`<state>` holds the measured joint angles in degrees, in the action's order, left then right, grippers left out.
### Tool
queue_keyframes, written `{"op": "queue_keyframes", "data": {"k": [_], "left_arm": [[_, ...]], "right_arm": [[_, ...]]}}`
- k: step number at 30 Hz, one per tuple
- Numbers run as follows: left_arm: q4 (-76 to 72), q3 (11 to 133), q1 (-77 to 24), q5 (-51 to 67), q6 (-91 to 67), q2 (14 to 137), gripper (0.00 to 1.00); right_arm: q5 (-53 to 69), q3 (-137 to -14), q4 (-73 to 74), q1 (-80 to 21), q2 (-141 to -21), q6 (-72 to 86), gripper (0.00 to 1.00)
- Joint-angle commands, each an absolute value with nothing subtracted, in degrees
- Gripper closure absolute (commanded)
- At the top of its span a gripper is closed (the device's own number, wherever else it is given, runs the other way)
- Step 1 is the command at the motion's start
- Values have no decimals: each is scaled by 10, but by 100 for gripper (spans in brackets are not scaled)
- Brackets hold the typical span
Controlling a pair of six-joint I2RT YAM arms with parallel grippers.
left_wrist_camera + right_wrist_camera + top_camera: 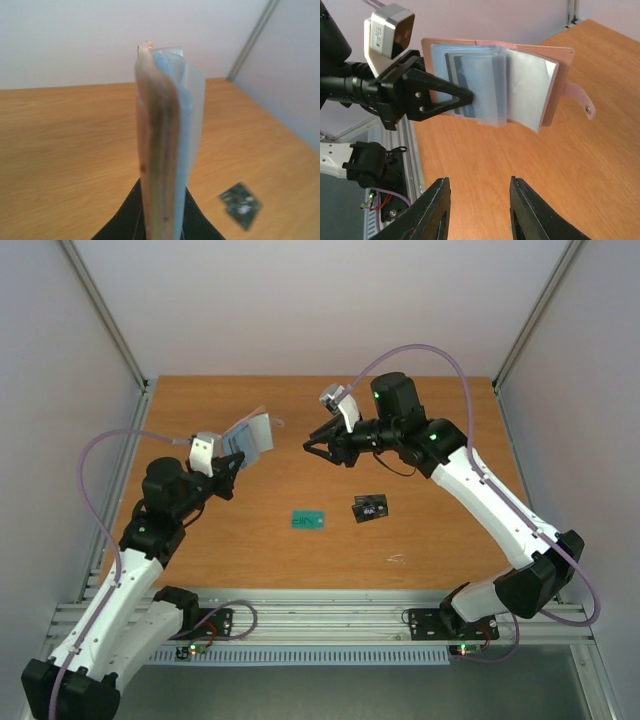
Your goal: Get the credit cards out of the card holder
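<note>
Jaws of the left gripper (228, 462) are pinched tight on one side of the card holder (248, 435), holding it open up in the air, and the jaws of the right gripper (314, 442) are partly open with nothing in them, near the holder but not touching it. A green card (308, 519) and two overlapping black cards (371, 507) lie flat on the table (250, 540), and a dark card (456, 62) looks to be tucked in a pocket. I think the right gripper could grab a floppy clear pocket, not the card, or tug so hard the holder slips out of the left pinch.
</note>
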<state>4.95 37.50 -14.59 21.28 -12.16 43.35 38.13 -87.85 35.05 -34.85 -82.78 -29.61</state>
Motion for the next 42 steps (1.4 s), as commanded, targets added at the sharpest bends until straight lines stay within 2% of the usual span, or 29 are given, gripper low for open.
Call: {"op": "queue_keyframes", "data": {"k": [1,4,6,9,12,17,21,22,26,31,34,37,42], "left_arm": [[90,406,-155,111,33,434,100],[63,405,-155,224,14,424,100],[22,396,-158,275,-53,424,100],[6,389,-163,291,-115,427,100],[6,389,-163,285,-121,427,100],[-28,386,-163,316,-124,426,100],[-50,382,-163,341,-142,424,100],[-53,381,-163,347,-145,424,100],[-76,375,-163,386,-170,415,100],[-112,368,-162,402,-233,413,94],[-104,368,-157,376,-251,412,96],[-64,378,-155,327,-241,412,100],[56,395,-157,181,-132,420,100]], "right_arm": [[344,-904,359,-384,-831,-297,65],[313,-926,322,-418,-858,-259,59],[290,-939,290,-431,-877,-209,53],[232,-952,267,-450,-903,-157,46],[187,-973,281,-477,-927,-165,44],[183,-984,276,-490,-955,-161,42],[182,-987,269,-492,-971,-156,48],[180,-987,267,-492,-972,-156,52],[181,-981,259,-490,-964,-165,82],[232,-960,256,-471,-940,-190,97],[324,-933,233,-436,-916,-185,97],[392,-915,246,-391,-903,-173,90],[219,-919,369,-334,-888,-175,74]]}}
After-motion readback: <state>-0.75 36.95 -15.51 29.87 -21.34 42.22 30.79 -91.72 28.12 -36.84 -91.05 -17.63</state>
